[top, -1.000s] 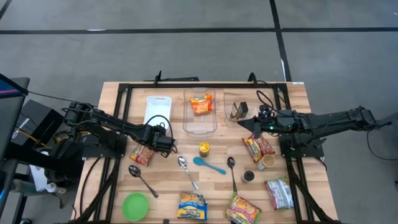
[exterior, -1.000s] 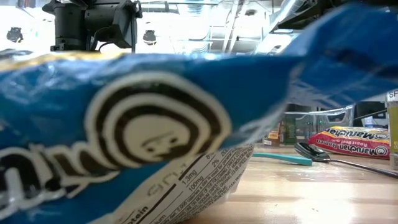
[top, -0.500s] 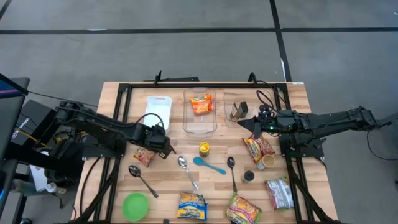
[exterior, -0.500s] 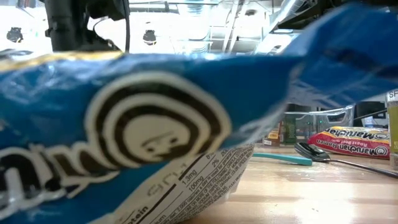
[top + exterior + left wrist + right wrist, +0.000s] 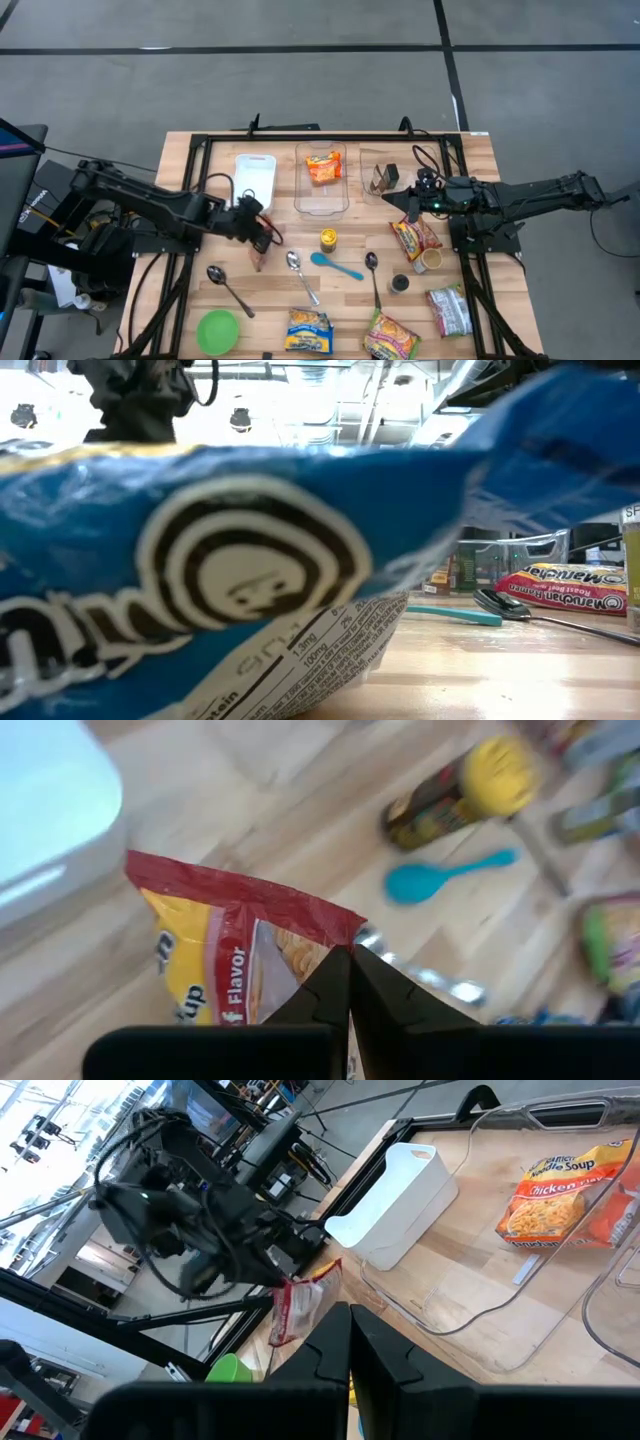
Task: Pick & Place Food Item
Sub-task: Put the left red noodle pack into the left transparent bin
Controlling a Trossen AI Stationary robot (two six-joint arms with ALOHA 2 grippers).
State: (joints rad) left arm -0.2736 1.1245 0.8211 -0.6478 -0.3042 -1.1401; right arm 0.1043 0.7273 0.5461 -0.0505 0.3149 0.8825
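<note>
A red-and-yellow snack packet (image 5: 257,256) hangs below my left gripper (image 5: 262,234), left of the table's middle. In the left wrist view the packet (image 5: 225,975) shows with its red sealed edge uppermost, and my left gripper (image 5: 350,965) is shut on it. The right wrist view shows the packet (image 5: 299,1306) hanging clear of the table. My right gripper (image 5: 408,203) is shut and empty, held above the table right of the clear container; its fingers (image 5: 350,1335) touch nothing. My left gripper pinches the packet between its two fingers at one end of the red sealed edge (image 5: 330,932). The fingers come from above, slanting down. The packet hangs below them, tilted and clear of the table.
A white bin (image 5: 254,176) and a clear container (image 5: 322,200) holding a noodle packet (image 5: 323,167) stand at the far side. A yellow-lidded bottle (image 5: 328,239), blue spoon (image 5: 336,265), metal spoons, green bowl (image 5: 218,331) and several packets lie around. A blue packet (image 5: 250,580) blocks the low view.
My left gripper has risen with the packet. The packet lay flat on the table and now hangs below the fingers, lifted clear and turned edge-on to the high view.
</note>
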